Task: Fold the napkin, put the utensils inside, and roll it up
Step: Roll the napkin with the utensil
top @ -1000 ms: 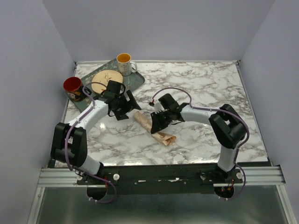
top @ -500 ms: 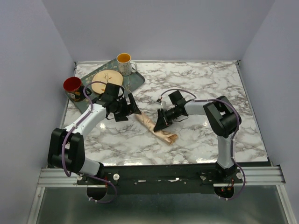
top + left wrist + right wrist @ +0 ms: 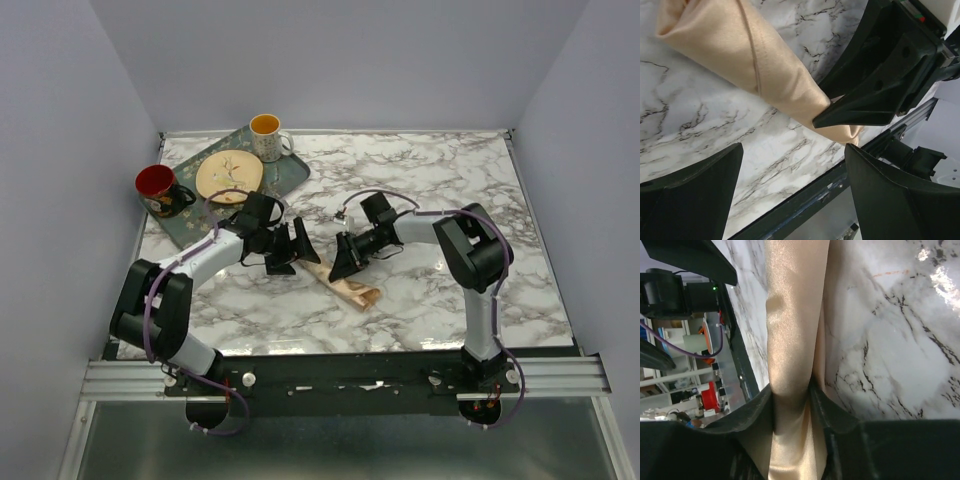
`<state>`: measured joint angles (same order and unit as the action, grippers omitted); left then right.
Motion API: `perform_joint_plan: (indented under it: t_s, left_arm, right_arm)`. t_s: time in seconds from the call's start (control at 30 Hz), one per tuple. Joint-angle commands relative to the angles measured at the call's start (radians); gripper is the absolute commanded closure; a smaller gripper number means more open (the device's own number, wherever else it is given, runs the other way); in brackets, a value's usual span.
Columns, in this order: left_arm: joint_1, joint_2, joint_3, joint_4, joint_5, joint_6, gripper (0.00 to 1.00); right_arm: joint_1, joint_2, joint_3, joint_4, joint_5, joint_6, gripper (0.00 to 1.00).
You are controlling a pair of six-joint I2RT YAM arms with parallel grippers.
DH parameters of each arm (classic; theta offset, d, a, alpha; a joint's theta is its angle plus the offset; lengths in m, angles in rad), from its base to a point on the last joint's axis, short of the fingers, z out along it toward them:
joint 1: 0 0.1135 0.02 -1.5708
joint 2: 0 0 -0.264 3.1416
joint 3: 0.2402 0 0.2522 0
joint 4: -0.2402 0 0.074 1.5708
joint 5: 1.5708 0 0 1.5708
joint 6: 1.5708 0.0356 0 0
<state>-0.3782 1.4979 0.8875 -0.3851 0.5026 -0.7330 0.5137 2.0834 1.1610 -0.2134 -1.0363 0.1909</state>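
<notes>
A: Status?

B: Marble worktop (image 3: 450,190). The dark tray (image 3: 290,175) at upper left is out of play. The napkin (image 3: 358,291) is rolled into a tight tube and lies diagonally at centre frame, running down toward the lower right.

A: Grippers?

B: The right gripper (image 3: 791,405) is pinching the roll across its width, about mid-length. The right wrist view shows the cloth squeezed in between the fingers. The left gripper (image 3: 792,200) is spread wide at the roll's upper-left end and touches nothing that I can see.

A: Utensils?

B: Not visible. Can't tell whether they're inside the roll.

A: Handling?

B: It's soft and light with a satiny sheen, so I'd judge it slippery and prone to springing open. Cutlery inside would give it a stiff core, but pieces could slide out an open end if it's tilted. The best hold is across the tube at mid-length, over the loose edge, clamping the layers together. Keep it flat on the worktop. Rolling looks nearly done.
</notes>
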Motion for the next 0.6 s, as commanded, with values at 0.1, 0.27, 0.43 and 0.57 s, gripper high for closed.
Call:
perform_joint_plan:
  t_s: [0.1, 0.27, 0.43, 0.57]
  left_arm:
    - [-0.064, 0.045, 0.007, 0.061, 0.042, -0.035, 0.1]
    - [-0.083, 0.065, 0.027, 0.063, 0.045, -0.037, 0.11]
    - [-0.096, 0.076, 0.034, 0.063, 0.044, -0.042, 0.13]
    - [-0.096, 0.076, 0.051, 0.066, 0.028, -0.048, 0.14]
  right_arm:
    - [-0.024, -0.035, 0.055, -0.184, 0.237, -0.12, 0.5]
    - [-0.029, -0.086, 0.078, -0.227, 0.301, -0.127, 0.48]
    - [-0.027, -0.14, 0.066, -0.231, 0.303, -0.107, 0.46]
    - [-0.029, -0.144, 0.057, -0.238, 0.315, -0.093, 0.46]
